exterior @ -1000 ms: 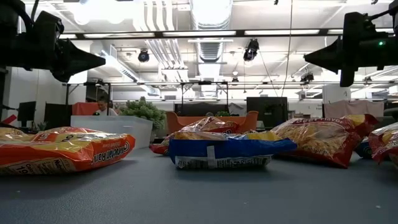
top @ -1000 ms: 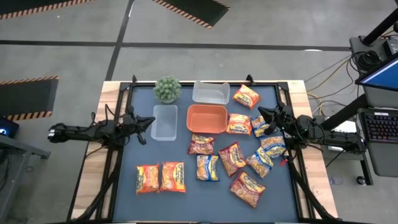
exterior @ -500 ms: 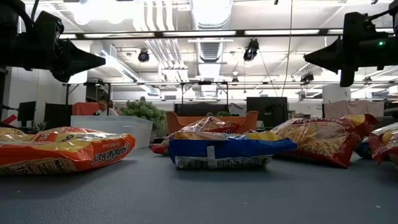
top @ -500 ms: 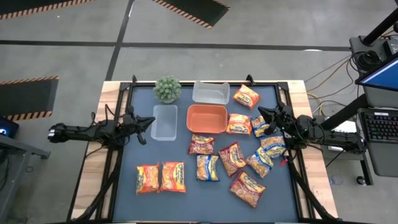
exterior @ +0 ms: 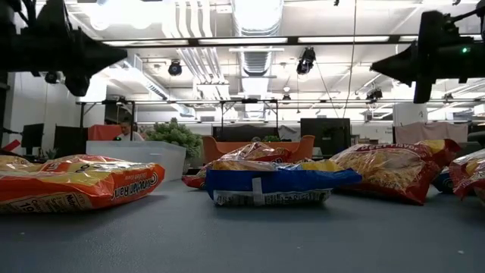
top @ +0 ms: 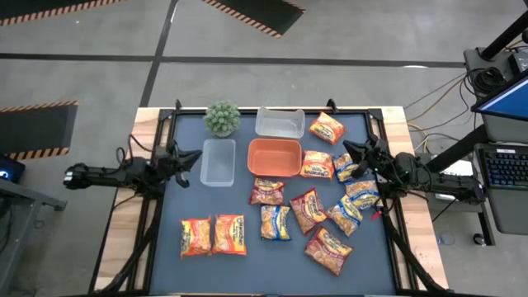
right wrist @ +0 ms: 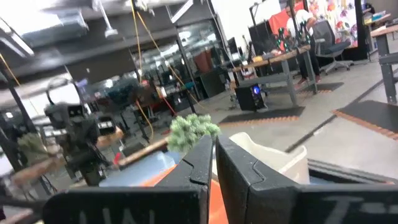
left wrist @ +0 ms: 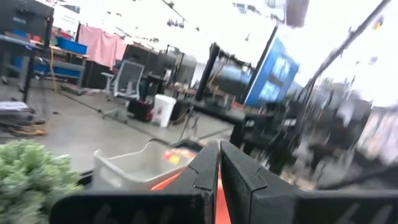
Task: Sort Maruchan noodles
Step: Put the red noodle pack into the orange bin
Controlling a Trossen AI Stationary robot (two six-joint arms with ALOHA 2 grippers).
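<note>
Several Maruchan noodle packets lie flat on the dark mat. Two orange ones (top: pixel 214 235) are at the near left and a blue-and-yellow one (top: pixel 275 222) is in the middle. Red ones (top: pixel 308 209) and more orange (top: pixel 327 128) and blue ones (top: pixel 361 194) are on the right. My left gripper (top: pixel 198 156) hangs shut over the mat's left side, beside a clear tub, with its tip (exterior: pixel 121 54) raised and its fingers together (left wrist: pixel 217 146). My right gripper (top: pixel 345 147) hangs shut above the packets at the right (exterior: pixel 375 70) (right wrist: pixel 214 140).
An orange tray (top: pixel 274 157) stands mid-table. One clear tub (top: pixel 218 162) is to its left and another (top: pixel 279 122) behind it. A green plant (top: pixel 222 118) sits at the far left. The mat's near middle and left edge hold no packets.
My left gripper has risen a little, tipped its tip upward and rolled about its own line, staying shut. No packet has moved.
</note>
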